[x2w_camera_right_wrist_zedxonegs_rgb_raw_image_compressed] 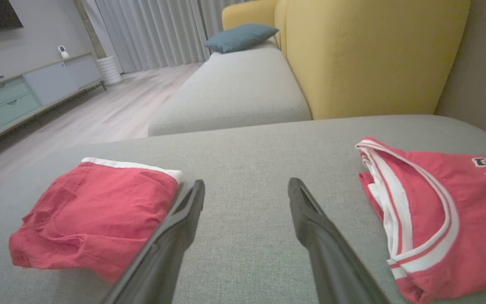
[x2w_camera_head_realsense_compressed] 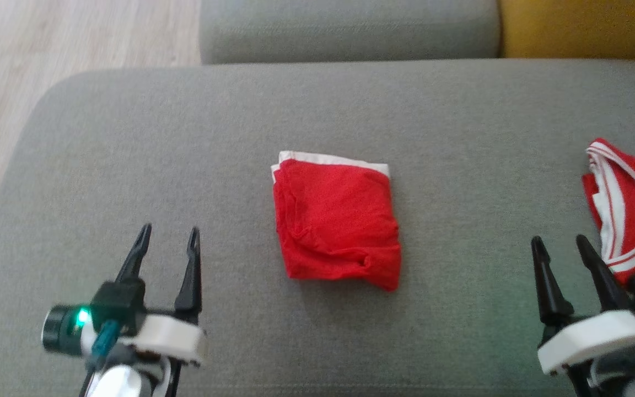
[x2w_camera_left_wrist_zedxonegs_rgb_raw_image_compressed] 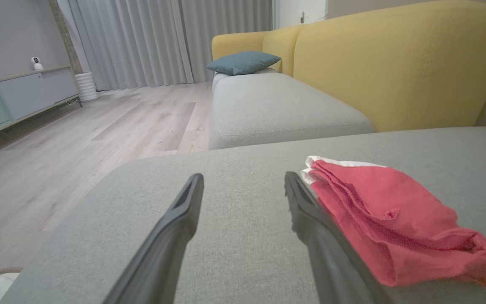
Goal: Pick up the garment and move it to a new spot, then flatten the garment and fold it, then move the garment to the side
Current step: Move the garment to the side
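Bare grey sofa seat [x2w_camera_head_realsense_compressed: 461,138] stretches ahead of the left hand [x2w_camera_head_realsense_compressed: 170,227] and to its outer side, as far as the seat's rounded edge. On that hand's inner side, near it, lies a folded red garment [x2w_camera_head_realsense_compressed: 337,220]. From the garment across to the right hand [x2w_camera_head_realsense_compressed: 559,239], and ahead of that hand, the seat is bare. A red jersey with white trim [x2w_camera_head_realsense_compressed: 634,204] lies just beside the right hand's outer finger. Far ahead, a yellow backrest [x2w_camera_head_realsense_compressed: 582,27] stands off to the right.
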